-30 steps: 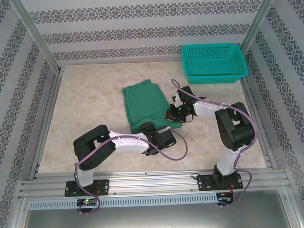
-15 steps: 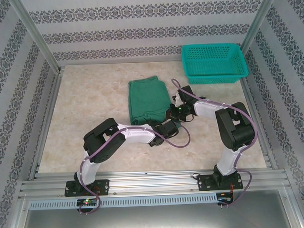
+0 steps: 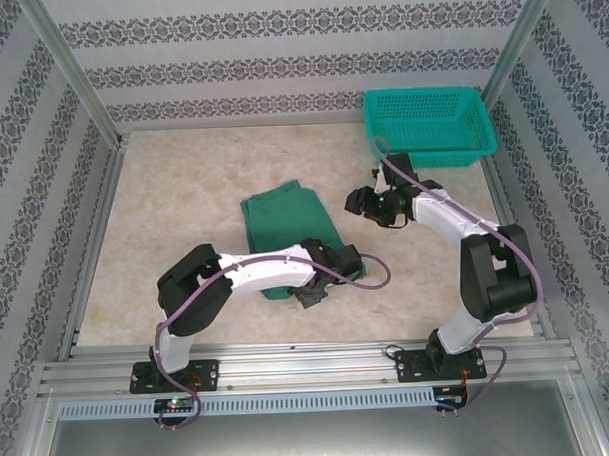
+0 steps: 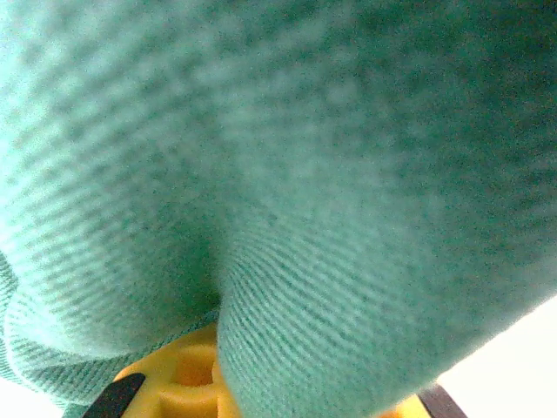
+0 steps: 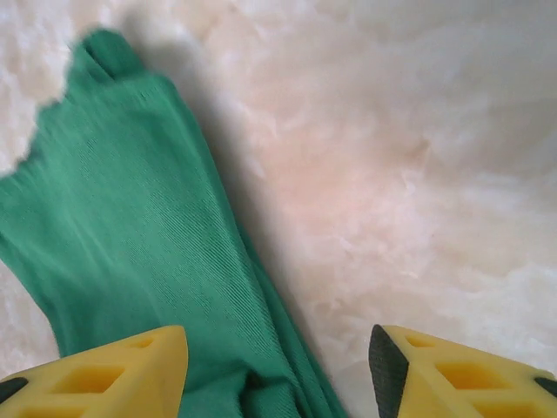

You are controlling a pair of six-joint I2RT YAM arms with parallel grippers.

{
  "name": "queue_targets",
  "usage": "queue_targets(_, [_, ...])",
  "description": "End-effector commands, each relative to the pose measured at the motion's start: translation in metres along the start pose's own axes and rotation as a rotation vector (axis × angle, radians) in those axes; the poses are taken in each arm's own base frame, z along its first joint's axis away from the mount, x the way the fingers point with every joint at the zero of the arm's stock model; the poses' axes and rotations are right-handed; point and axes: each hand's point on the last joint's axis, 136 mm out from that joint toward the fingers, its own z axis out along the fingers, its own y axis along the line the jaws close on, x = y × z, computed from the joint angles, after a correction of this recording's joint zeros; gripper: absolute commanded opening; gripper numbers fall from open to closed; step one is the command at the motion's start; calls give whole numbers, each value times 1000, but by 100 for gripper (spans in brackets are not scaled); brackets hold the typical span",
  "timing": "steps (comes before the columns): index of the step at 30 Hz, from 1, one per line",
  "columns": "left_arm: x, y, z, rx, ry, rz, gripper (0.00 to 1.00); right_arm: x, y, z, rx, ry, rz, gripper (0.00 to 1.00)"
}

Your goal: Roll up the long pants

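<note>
Cloth of the long pants [image 3: 284, 224] is clamped in the left end effector [image 3: 310, 292], probably to begin rolling. Right end effector [image 5: 277, 370] hangs apart, clear.

I see the long pants [image 4: 348, 218] as matt, finely ribbed knit cloth. The table [image 5: 418, 174] looks smooth and marble-patterned. The far basket [image 3: 428, 127] is plastic mesh, and the near rails [image 3: 289, 367] are brushed metal.

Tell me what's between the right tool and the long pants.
Only bare table, per the top view: the right tool stands open just right of the long pants.
</note>
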Motion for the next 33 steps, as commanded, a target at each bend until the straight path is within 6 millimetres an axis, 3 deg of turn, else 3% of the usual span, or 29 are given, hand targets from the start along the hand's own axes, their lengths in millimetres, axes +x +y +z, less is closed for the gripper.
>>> queue_targets(1, [10, -25, -26, 201, 55, -60, 0, 4, 0, -11, 27, -4, -12, 59])
queue_targets(6, [-2, -22, -45, 408, 19, -205, 0, 17, -4, -19, 20, -4, -5, 59])
queue_targets(15, [-6, 14, -55, 751, -61, -510, 0, 31, -9, -23, 14, 8, -3, 58])
queue_targets(22, [-6, 27, -29, 833, 3, -522, 0, 48, 19, -18, -34, 32, -51, 56])
queue_targets(24, [-8, 31, -15, 851, 19, -536, 0, 54, 28, -17, -37, 37, -87, 48])
queue_targets(25, [-9, 34, -10, 869, 21, -541, 0, 56, 31, -17, -33, 35, -100, 36])
queue_targets(26, [-9, 35, -6, 875, 26, -539, 0, 58, 33, -17, -28, 34, -109, 18])
queue_targets(28, [-11, 39, 1, 886, 23, -537, 0, 63, 37, -19, -32, 41, -117, 0])
queue_targets(33, [-12, 45, 13, 922, 32, -549, 0, 76, 44, -34, -26, 34, -171, 0])
